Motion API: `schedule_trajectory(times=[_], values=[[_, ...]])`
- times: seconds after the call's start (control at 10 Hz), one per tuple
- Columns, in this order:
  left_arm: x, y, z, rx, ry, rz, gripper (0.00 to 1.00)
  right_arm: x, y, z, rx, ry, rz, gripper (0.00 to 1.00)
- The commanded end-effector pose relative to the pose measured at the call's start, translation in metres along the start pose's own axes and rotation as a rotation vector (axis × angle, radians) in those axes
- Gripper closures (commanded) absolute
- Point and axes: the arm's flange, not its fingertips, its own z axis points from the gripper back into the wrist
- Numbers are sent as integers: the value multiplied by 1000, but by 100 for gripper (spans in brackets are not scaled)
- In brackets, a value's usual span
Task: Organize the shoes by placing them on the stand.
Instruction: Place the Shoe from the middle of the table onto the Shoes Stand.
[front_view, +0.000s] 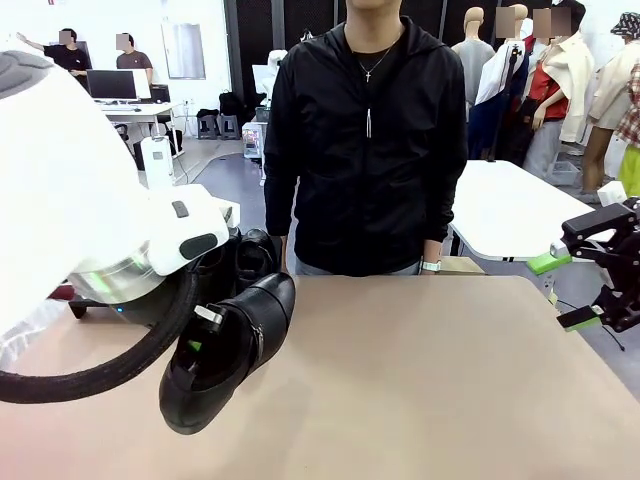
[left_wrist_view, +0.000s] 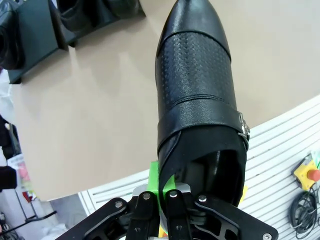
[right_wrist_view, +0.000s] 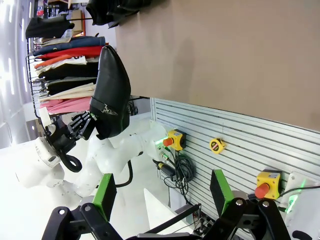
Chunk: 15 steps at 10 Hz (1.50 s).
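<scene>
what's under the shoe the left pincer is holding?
Bare tan table: the shoe hangs above it in the shut left pincer, which grips its heel rim. The patch straight beneath is hidden by the shoe. The stand sits farther off, other shoes on it.

Beyond the tan table (front_view: 430, 380), a grey floor (front_view: 225, 170) runs back to white walls. Just behind the table's far right corner stands a white table (front_view: 510, 205). Further back, off the tan table's far left corner, a desk (front_view: 135, 110) carries a dark monitor (front_view: 112, 84); two people sit or stand behind it. A pale panel (front_view: 183, 50) on the wall beside that desk may be a window or a board. Lighting is even and bright. Below the tan table's near edge, a white slatted wall panel (right_wrist_view: 225, 135) holds yellow button boxes (right_wrist_view: 175, 140), and beyond its end hangs a rack of folded clothes (right_wrist_view: 70, 75).
</scene>
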Motion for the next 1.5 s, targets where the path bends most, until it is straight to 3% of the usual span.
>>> schedule_trajectory(times=[0.0,0.1,0.2,0.5,0.6,0.7,1.0,1.1,1.4], values=[[5,3,5,-20,-24,22,100,3,3,1,31,-3,27,0],[0,0,0,0,0,0,100,3,3,1,31,-3,27,0],[24,29,-6,-23,4,58,100,3,3,1,31,-3,27,0],[91,188,-55,-109,-17,401,100,3,3,1,31,-3,27,0],[102,226,-65,-200,-125,439,100,3,3,1,31,-3,27,0],[111,248,-76,-157,-195,462,100,3,3,1,31,-3,27,0],[124,281,-96,-73,-242,566,100,3,3,1,31,-3,27,0],[112,289,-92,-91,-199,530,100,3,3,1,31,-3,27,0],[112,289,-92,-91,-199,530,100,3,3,1,31,-3,27,0]])
